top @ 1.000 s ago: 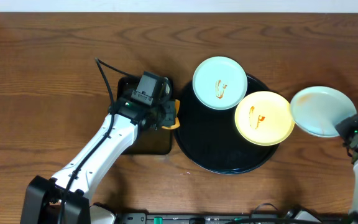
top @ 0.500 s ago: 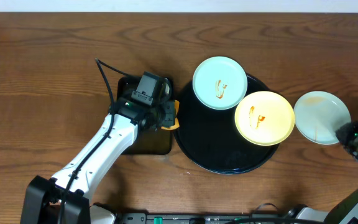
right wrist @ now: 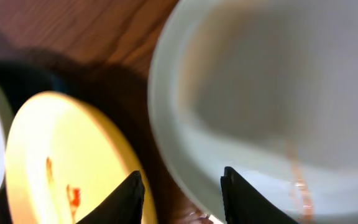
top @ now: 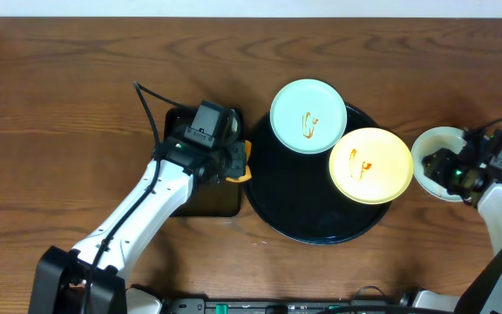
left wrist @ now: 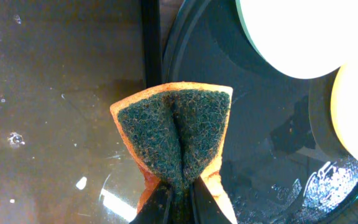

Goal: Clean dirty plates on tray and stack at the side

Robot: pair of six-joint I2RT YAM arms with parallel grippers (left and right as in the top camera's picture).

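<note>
On the left, a sponge [left wrist: 174, 130] is pinched between the pressed-together fingers of the left gripper [left wrist: 174, 186], scouring face outward. It is held over the gap where the small tray [left wrist: 61, 93] meets the left rim of the tray [top: 295, 201].

A mint plate [top: 308, 116] lies at the tray's far left, overhanging the rim, and an orange smear is seen on it. A yellow plate [top: 371, 166], also smeared, lies to the right, over the tray's right rim. Neither is touched by the sponge.

Just right of the tray, a pale plate [top: 427, 153] rests on the bench [top: 59, 105]. The right gripper [right wrist: 182, 177] is spread, with the plate's near-left rim between its fingers; no pinch is seen. A faint brownish streak shows on this plate.

The step in hand is judged to be reaching for the yellow plate. Next, the right gripper would need to be closed on the yellow plate, the nearer one, so that it can be steadied for the sponge.
</note>
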